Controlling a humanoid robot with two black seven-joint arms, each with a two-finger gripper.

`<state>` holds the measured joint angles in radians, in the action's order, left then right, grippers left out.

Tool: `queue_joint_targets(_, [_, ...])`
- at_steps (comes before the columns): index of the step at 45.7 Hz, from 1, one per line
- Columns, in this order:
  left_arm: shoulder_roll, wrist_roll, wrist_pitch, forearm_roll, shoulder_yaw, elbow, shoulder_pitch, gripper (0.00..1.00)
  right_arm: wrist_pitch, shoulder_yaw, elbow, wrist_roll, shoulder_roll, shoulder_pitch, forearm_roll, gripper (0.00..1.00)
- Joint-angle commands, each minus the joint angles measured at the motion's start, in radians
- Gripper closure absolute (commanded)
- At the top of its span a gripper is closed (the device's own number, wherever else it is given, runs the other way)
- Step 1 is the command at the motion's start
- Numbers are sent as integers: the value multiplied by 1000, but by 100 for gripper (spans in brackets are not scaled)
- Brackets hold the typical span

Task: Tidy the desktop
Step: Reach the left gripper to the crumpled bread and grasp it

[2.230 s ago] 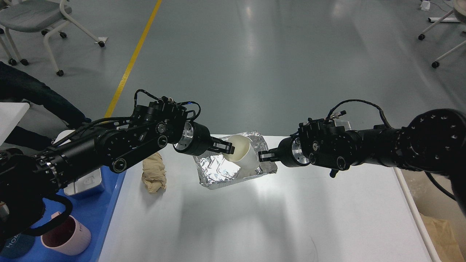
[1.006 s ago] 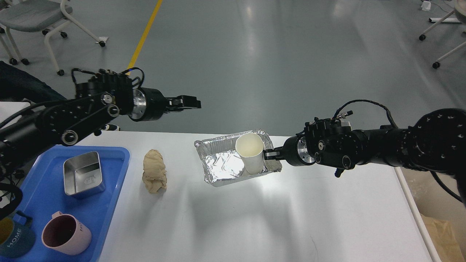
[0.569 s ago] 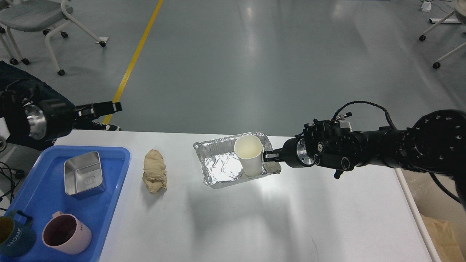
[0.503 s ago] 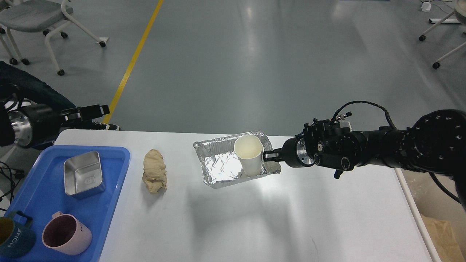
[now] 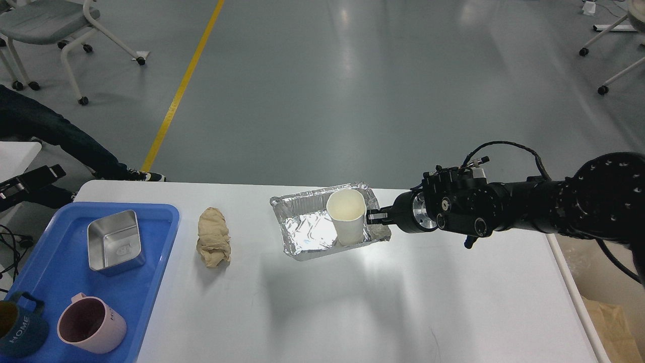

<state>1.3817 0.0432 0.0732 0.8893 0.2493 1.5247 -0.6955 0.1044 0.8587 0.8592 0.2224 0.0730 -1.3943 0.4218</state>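
The white desktop [image 5: 352, 302] fills the lower half of the head view. A foil tray [image 5: 307, 233] is held above it near the far edge. A white paper cup [image 5: 347, 218] stands upright in the tray's right end. My right gripper [image 5: 375, 217] reaches in from the right, its fingers closed on the tray's right rim just beside the cup. A crumpled brown paper wad [image 5: 214, 244] lies left of the tray. My left gripper [image 5: 31, 180] shows only as a dark bar at the far left edge, well away from everything, so its state is unclear.
A blue tray [image 5: 50, 282] at the left holds a metal box [image 5: 115, 247], a pink mug [image 5: 90, 330] and a dark blue mug [image 5: 17, 335]. A brown paper bag [image 5: 612, 327] sits on the floor past the desktop's right edge. A chair [image 5: 55, 25] stands far left.
My left gripper let go of the cup and drew back up and left to the view's edge. The foil tray stayed lifted above the desktop. The right gripper stayed on its rim.
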Motion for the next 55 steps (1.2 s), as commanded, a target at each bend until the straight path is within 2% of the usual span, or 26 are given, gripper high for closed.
queue_joint_targets(1, [48, 10, 0, -4, -5, 3, 14, 27, 1, -1, 6, 0, 14, 0, 0, 100])
queue_joint_targets(9, [80, 75, 0, -4, -19, 3, 31, 27, 0, -1, 8, 0, 13, 0, 0, 100])
queue_joint_targets(11, [76, 78, 2, -4, -19, 5, 31, 27, 0, -1, 8, 0, 11, 0, 0, 100])
queue_joint_targets(21, [-7, 60, 0, -4, -27, 3, 33, 27, 0, -3, 8, 0, 11, -2, 0, 100])
queue_joint_targets(29, [-144, -5, -13, -3, -30, -60, 33, 26, 0, -3, 15, 0, 11, -2, 0, 100])
queue_joint_targets(42, [-429, -5, -98, 14, -34, -319, -15, 22, -2, -1, 23, 2, 27, 0, 0, 100])
queue_joint_targets(55, [-621, -5, -145, 65, -59, -423, -44, 17, -9, -1, 21, 3, 25, 3, 0, 100])
